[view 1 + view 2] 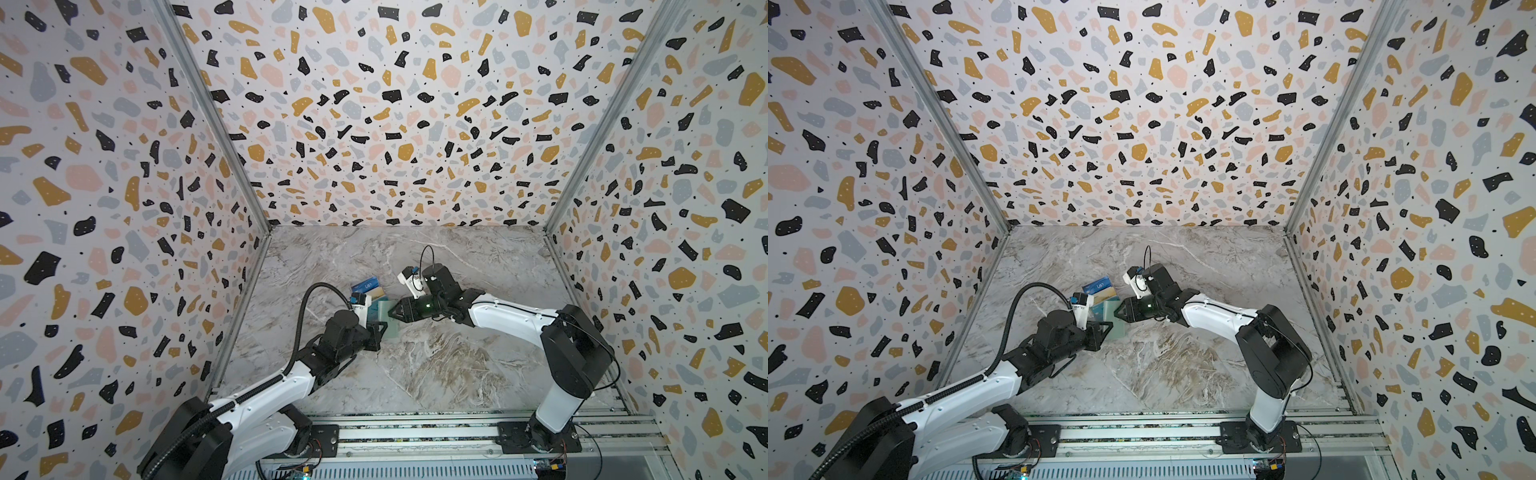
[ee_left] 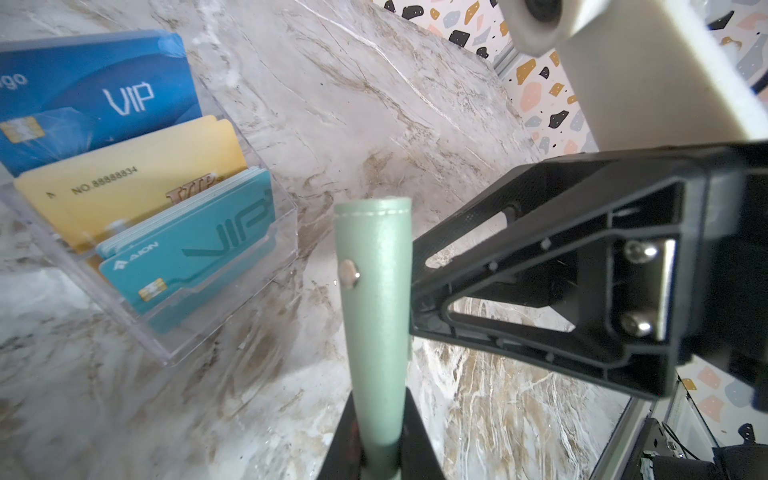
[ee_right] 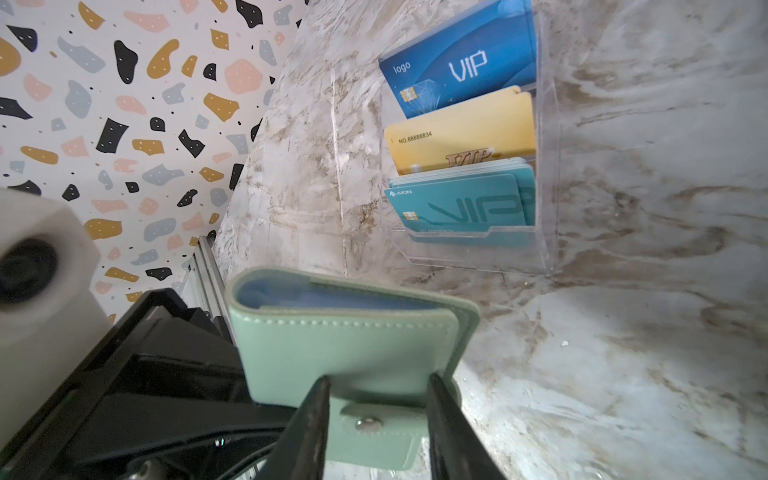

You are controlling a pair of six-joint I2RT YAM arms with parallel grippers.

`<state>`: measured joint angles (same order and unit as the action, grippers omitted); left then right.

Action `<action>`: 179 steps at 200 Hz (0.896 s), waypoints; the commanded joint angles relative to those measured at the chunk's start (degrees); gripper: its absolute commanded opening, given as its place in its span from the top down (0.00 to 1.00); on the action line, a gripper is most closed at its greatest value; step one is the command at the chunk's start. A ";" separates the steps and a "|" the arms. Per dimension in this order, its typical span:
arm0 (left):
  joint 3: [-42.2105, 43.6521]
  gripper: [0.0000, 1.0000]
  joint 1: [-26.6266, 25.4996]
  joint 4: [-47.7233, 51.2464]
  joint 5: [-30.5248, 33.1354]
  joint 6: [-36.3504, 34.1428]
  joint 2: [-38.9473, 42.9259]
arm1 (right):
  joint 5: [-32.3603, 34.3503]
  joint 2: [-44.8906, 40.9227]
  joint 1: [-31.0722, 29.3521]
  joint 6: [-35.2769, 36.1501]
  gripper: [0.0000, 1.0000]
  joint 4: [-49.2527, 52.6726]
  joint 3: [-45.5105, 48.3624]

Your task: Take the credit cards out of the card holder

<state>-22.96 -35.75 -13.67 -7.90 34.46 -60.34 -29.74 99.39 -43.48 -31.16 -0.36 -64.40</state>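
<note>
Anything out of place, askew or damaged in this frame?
Nothing spilled or damaged. Only the teal cards in the front tier of the clear stand sit fanned, not squared. The card holder is pinched in the left claw; the right claw stands part shut astride its snap tab.

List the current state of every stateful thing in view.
left gripper: shut on card holder
right gripper: part shut, jaws either side of snap tab
card holder: folded shut, tab looks snapped
credit cards: standing in clear stand, none gripped
clear stand: three tiers, all filled
</note>
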 commanded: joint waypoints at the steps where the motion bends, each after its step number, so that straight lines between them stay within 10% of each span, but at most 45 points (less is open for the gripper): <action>1: 0.28 1.00 -0.29 -3.65 0.75 -1.05 1.79 | 0.84 0.45 -0.81 1.07 0.61 2.87 -2.40; 179: 1.41 1.00 -0.28 -5.01 4.12 -0.22 2.06 | -0.41 2.71 -2.48 2.58 0.53 5.83 -4.83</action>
<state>-21.56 -35.79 -13.63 -4.60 34.30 -59.64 -29.02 101.49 -45.30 -29.04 3.42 -67.00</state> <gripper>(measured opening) 0.141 0.470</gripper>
